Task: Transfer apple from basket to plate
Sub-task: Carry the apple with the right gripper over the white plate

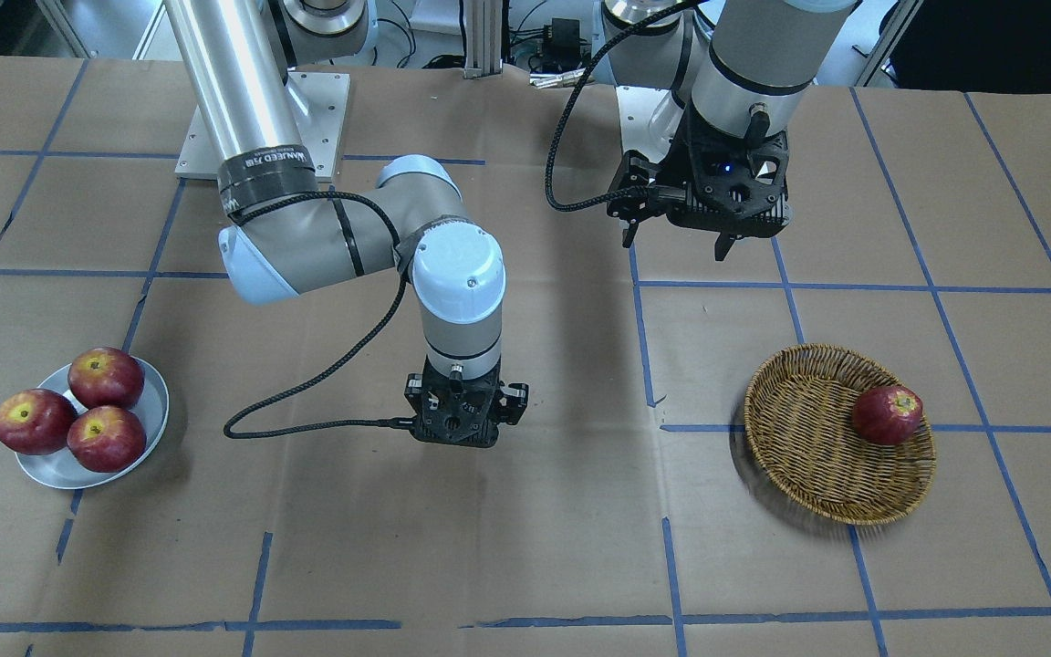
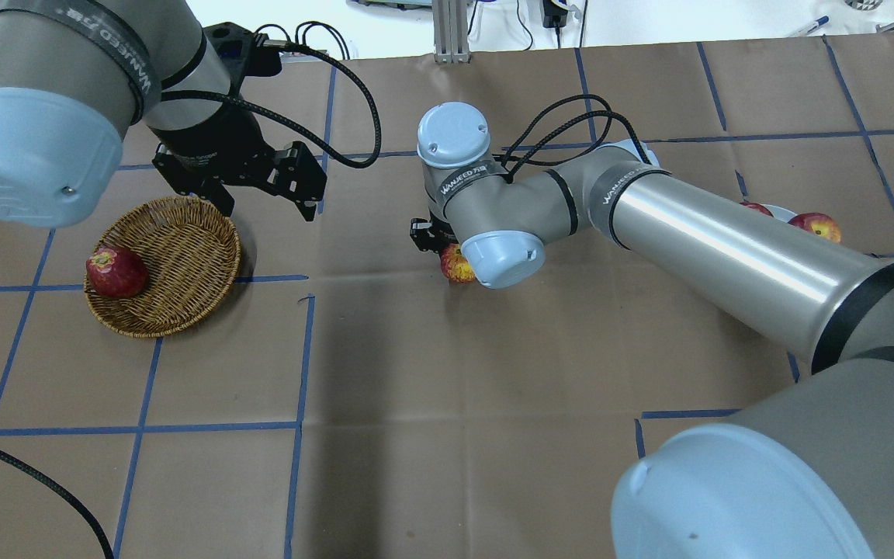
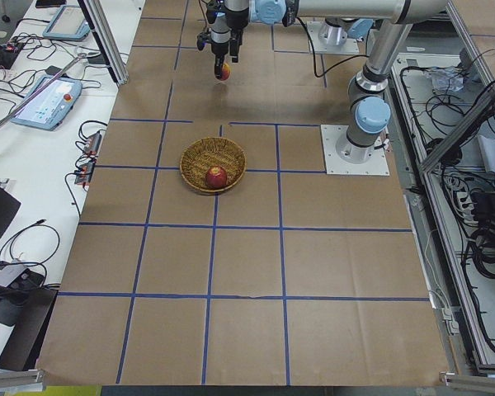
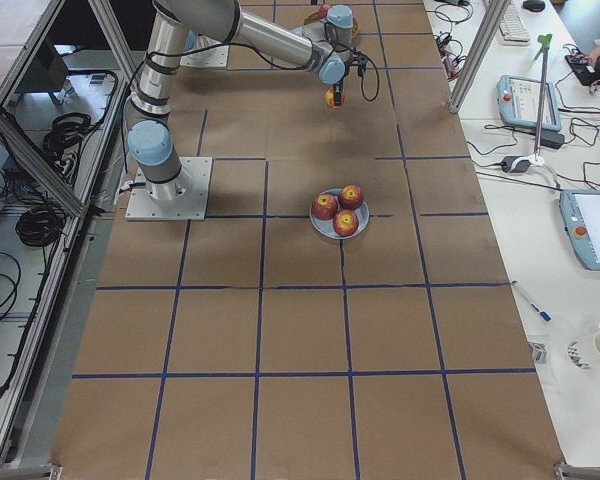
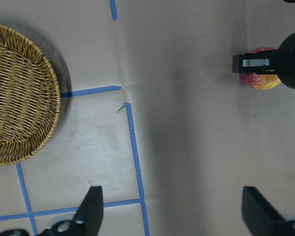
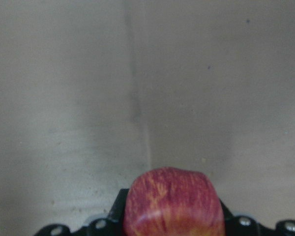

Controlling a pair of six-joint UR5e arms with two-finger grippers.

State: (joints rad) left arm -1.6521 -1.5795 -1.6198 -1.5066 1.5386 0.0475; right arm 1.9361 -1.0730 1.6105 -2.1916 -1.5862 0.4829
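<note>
Step in hand: carry. The right arm holds the apple (image 2: 456, 267) in the air over bare table, about midway between basket and plate.
Next move: I judge the arm must swing on toward the plate, then lower the fruit into what room is left; three apples (image 1: 78, 410) already crowd it, so the set-down looks tight.
Right arm: reaches far out over the table's middle, wrist pointing straight down, the right pincer (image 1: 463, 436) hanging below it.
Left arm: hangs just behind the basket, wrist down.
Basket (image 1: 808, 461): well off to one side of the right pincer; a darker red apple (image 1: 888, 415) lies in it.
Plate (image 1: 156, 401): well off to its other side.
Right pincer: closed on the apple, which sits between its jaws, though the wrist view is blurred.
Left pincer (image 2: 268, 203): jaws spread, holding nothing.
</note>
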